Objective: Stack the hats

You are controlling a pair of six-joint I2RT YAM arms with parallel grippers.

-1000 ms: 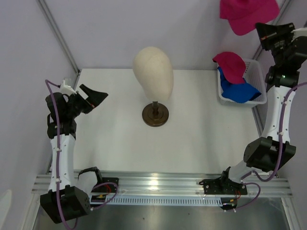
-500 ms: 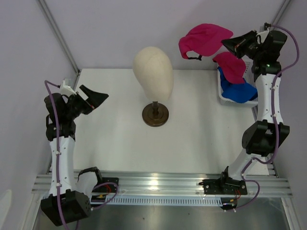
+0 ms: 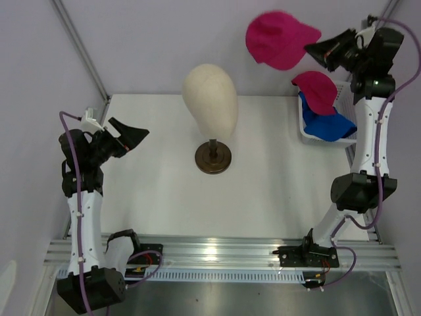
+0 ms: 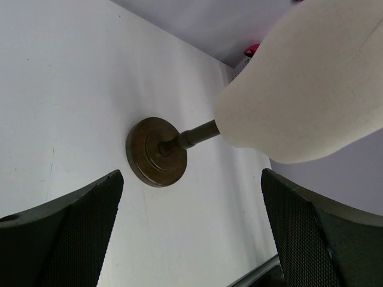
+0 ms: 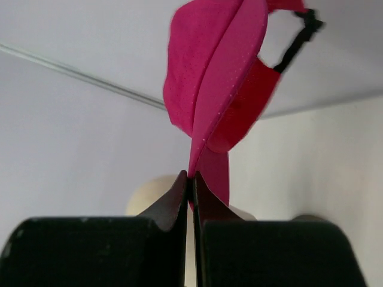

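- Right hand (image 3: 310,47): clamped on pink cap (image 3: 276,39) by its brim, aloft near the counter's (image 3: 158,197) far right corner.
- Left hand (image 3: 135,133): fingers apart, holding nothing.
- Step: transfer; the next move likely calls for seating the cap over the mannequin head (image 3: 210,97).

Since a second ago: right gripper (image 3: 314,47), clamped on pink cap (image 3: 276,41) brim, swings left off spot above basket (image 3: 352,99) at table (image 3: 276,184) far right corner. Cap nears mannequin head (image 3: 210,92); crown turns up, strap visible in right wrist view.
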